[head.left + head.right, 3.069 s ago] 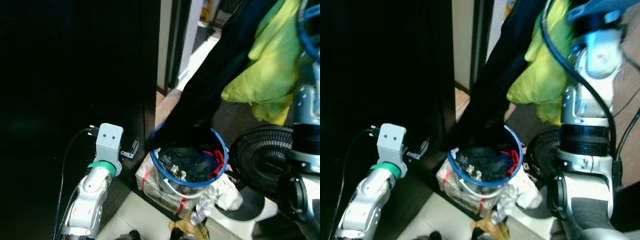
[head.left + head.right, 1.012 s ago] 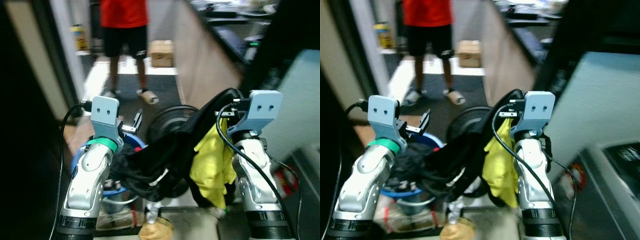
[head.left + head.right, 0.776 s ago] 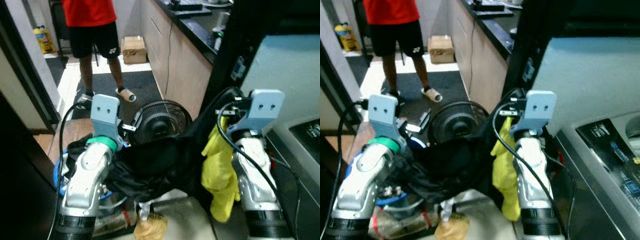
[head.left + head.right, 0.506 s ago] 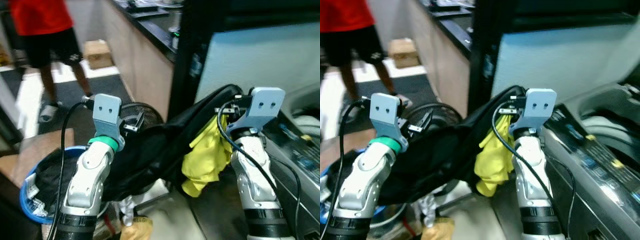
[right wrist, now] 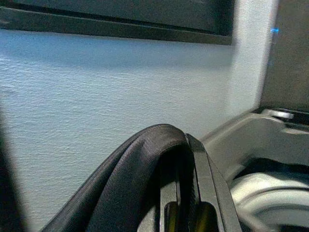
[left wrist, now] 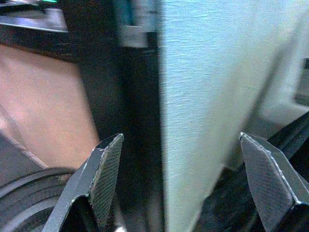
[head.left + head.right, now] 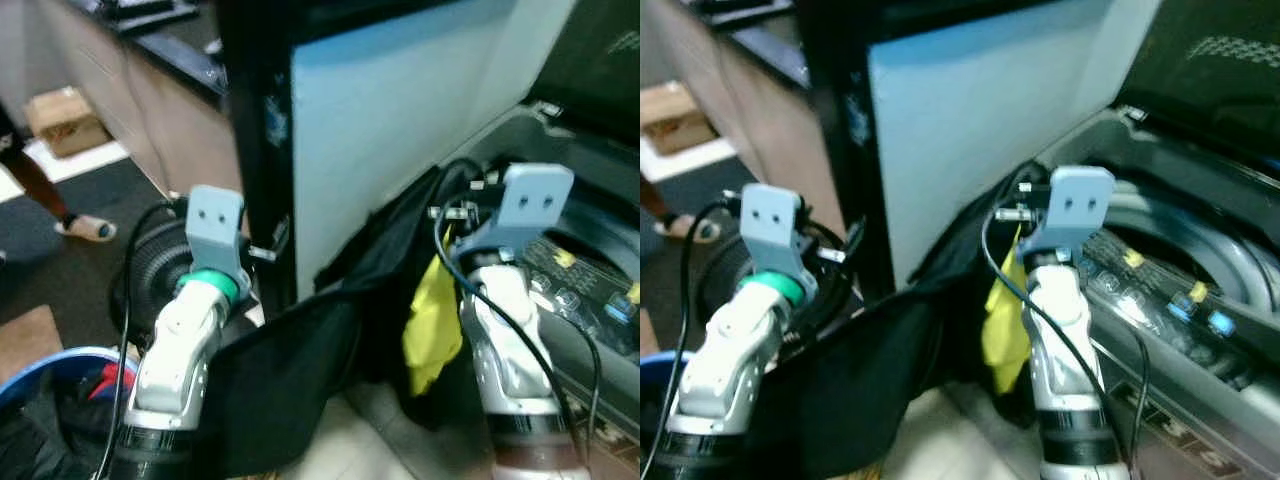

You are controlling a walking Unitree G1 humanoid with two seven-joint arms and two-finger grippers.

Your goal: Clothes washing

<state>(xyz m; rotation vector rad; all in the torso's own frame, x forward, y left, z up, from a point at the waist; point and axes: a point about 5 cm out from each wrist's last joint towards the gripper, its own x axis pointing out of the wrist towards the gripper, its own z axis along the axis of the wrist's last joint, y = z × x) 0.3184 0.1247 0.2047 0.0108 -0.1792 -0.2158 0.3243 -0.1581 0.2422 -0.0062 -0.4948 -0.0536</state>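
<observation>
The right gripper [image 5: 186,193] is clamped on a fold of black garment [image 7: 300,370], its jaws closed to the thickness of the cloth, with a yellow garment [image 7: 432,325] hanging just below the wrist beside the right arm. The black cloth drapes from that grip down and across to the left arm, sagging between the two arms toward the floor. The left gripper [image 6: 183,164] stands with its jaws spread wide and nothing between the fingers [image 6: 104,174]; it faces a dark upright post [image 7: 255,150] and the pale blue-grey wall panel [image 7: 400,110] beside it. The washing machine [image 7: 1200,300] sits at the robot's right, its control panel [image 7: 1170,290] just beside the right arm and its dark lid [image 7: 1220,60] raised behind. A black fan [image 7: 150,270] stands behind the left arm, and the rim of a blue laundry basket [image 7: 40,365] holding dark and red clothes shows at the lower left. A person's sandalled foot [image 7: 85,228] rests on the dark floor mat at far left.
</observation>
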